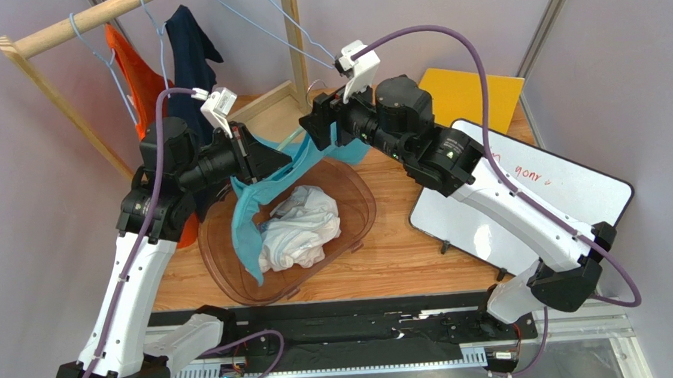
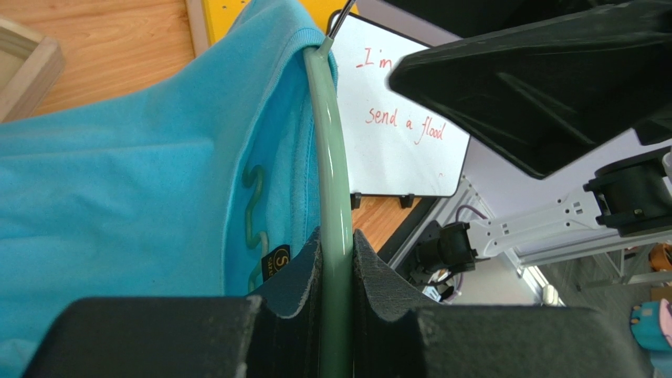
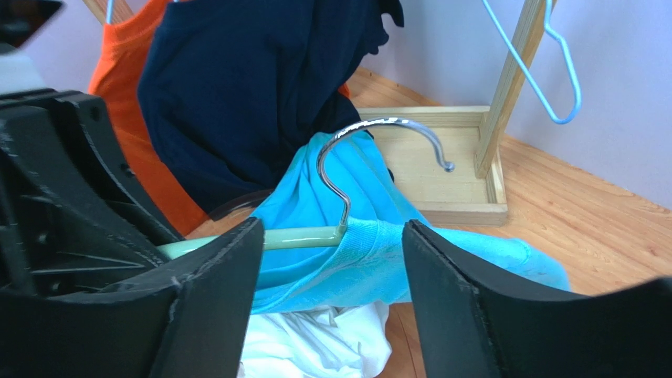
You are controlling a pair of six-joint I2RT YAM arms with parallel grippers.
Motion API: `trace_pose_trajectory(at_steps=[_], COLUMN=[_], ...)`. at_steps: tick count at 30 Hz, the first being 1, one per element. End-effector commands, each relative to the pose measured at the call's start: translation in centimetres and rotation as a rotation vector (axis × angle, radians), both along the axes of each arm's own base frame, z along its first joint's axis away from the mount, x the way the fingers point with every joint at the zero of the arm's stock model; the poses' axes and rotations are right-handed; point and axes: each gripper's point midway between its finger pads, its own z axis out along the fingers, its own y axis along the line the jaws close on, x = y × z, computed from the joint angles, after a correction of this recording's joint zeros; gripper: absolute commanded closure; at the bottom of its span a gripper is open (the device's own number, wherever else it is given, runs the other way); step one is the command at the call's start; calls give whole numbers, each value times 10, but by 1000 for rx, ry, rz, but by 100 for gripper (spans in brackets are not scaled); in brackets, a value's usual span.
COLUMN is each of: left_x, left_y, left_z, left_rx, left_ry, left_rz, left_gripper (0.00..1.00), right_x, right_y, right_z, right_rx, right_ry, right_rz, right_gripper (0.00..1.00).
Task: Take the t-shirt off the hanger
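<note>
Teal t-shirt (image 2: 118, 197) looked soft and light, so I figured grab the hanger. Left gripper (image 2: 337, 246) pinched the stiff hanger (image 2: 330, 142), right gripper (image 3: 331, 236) sat spread.

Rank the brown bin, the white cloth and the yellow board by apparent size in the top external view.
Largest: brown bin, clearly.
Then white cloth and yellow board: they look alike, and the board is partly hidden, so they are not ranked.

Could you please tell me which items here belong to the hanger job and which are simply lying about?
Job: turquoise t-shirt, green hanger, left end effector, right end effector.
Lying about: whiteboard, brown bin, white cloth, navy shirt, orange shirt, wooden rack.
</note>
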Motion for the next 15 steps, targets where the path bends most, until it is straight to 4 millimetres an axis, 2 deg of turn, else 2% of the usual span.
trace_pose_trajectory(at_steps=[1, 4, 10, 15], left_x=[-8, -8, -11, -15], left_y=[-6, -8, -12, -14], left_z=[35, 35, 38, 44], left_rx=[-62, -65, -78, -91], left_ry=[-126, -126, -129, -138], left_rz=[-51, -61, -84, -102], left_gripper=[100, 100, 100, 100], right_x=[4, 6, 11, 18], right_y=[5, 8, 14, 19], right_z=[27, 25, 22, 16], right_rx=[65, 73, 79, 66], right_ry=[-62, -62, -73, -76], right_rz=[-1, -1, -4, -10], right_gripper=[36, 44, 51, 55])
